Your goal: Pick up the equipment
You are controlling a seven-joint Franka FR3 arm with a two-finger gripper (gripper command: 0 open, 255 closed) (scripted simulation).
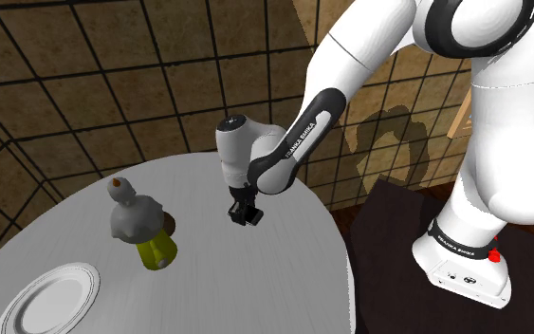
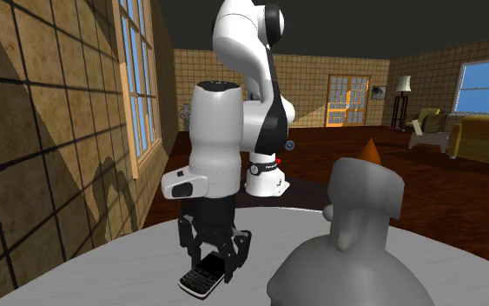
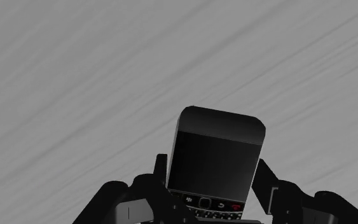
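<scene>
The equipment is a black phone (image 3: 217,153) with a dark screen and a small keypad. My gripper (image 3: 212,170) is shut on it, one black finger against each long side. In the second exterior view the phone (image 2: 202,280) hangs tilted from the gripper (image 2: 214,259), its lower end close to the grey tabletop (image 2: 129,269); I cannot tell whether it touches. In the shoulder view the gripper (image 1: 246,214) points down over the back right part of the round table (image 1: 274,285).
A grey bottle-like figure with a brown top (image 1: 130,214) stands toward the shoulder view's left of the gripper, beside a yellow-green object (image 1: 157,250). A white plate (image 1: 50,296) lies near the table's front left. The arm's stand (image 1: 464,266) is at the right.
</scene>
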